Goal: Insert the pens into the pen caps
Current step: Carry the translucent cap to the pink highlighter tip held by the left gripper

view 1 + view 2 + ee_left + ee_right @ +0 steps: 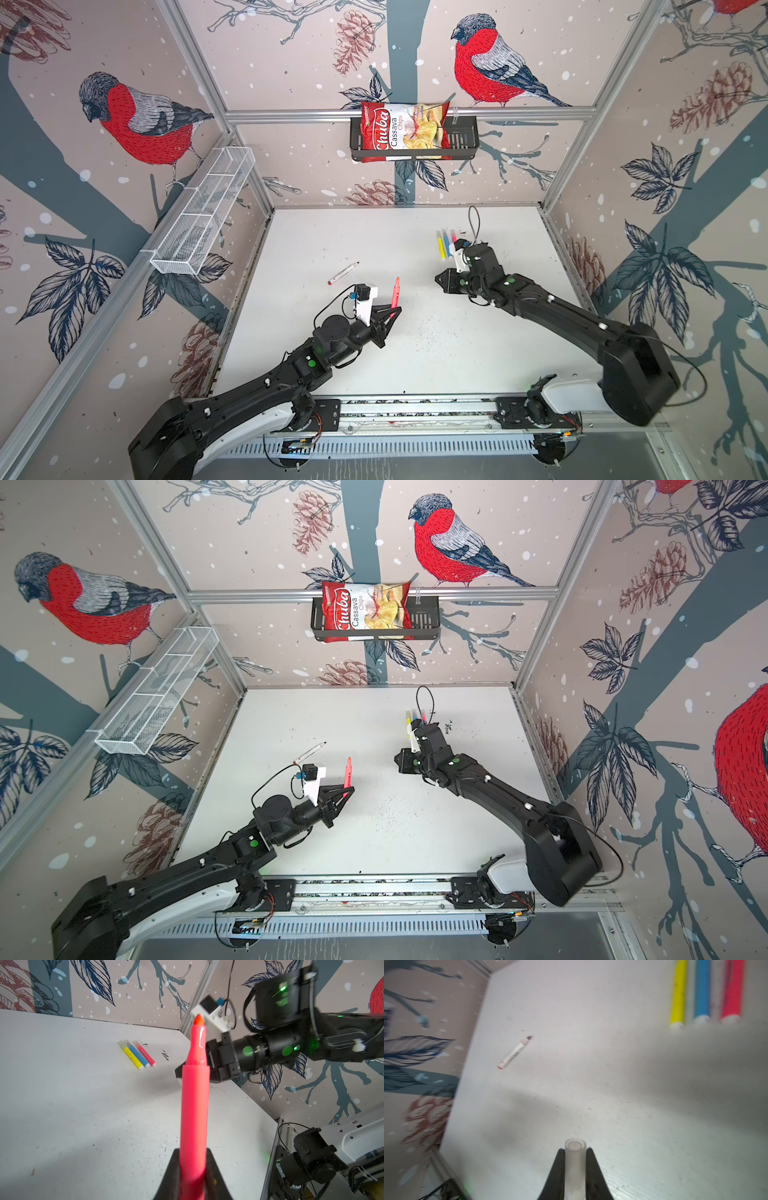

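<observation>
Two halves sit well apart over the table [415, 353], our left gripper [192, 1159] clamped on the pink pen [194, 1105] and our right gripper [575, 1149] on a whitish cap [575, 1167], which, perhaps loosely seated in that blurred wrist view, could tilt and jam the pen against its rim.

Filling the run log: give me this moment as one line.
left gripper: shut on pink pen, uncapped | right gripper: shut on cap | pen, cap: apart | white pen: on table
</observation>
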Robot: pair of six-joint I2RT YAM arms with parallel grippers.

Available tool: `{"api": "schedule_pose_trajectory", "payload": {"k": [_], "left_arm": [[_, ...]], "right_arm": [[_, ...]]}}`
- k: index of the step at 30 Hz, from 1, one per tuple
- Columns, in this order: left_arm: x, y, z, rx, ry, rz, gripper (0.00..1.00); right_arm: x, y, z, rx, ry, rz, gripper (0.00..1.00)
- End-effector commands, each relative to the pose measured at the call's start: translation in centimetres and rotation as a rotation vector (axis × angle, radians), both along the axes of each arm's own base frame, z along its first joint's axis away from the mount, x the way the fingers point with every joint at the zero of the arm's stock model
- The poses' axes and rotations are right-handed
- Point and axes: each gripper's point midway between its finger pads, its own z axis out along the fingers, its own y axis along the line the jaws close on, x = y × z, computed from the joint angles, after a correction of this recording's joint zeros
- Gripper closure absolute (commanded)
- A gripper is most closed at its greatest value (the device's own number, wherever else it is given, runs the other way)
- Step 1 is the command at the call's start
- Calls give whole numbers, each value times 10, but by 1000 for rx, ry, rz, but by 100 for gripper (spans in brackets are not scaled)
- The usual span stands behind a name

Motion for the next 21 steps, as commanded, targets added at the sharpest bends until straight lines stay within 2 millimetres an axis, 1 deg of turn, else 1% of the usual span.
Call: {"api": "schedule_pose_trajectory", "payload": {"k": [1, 4, 6, 7, 10, 16, 21], "left_arm": [[-6, -13, 17, -75, -19, -64, 98], [-13, -27, 19, -106, -18, -108, 98], [-19, -38, 20, -110, -20, -133, 98], [-22, -44, 19, -109, -21, -144, 98], [-28, -57, 22, -123, -27, -170, 98], [-35, -73, 31, -149, -35, -213, 98], [-34, -76, 37, -164, -42, -215, 98]], "right_arm": [[-19, 19, 80, 247, -211, 151, 86], [-33, 8, 122, 343, -353, 158, 86], [-40, 1, 140, 387, -414, 148, 86], [-43, -2, 146, 407, -434, 144, 86], [-51, -5, 156, 456, -463, 152, 87], [-66, -5, 162, 548, -474, 192, 87], [-74, -6, 162, 588, -476, 207, 87]]}}
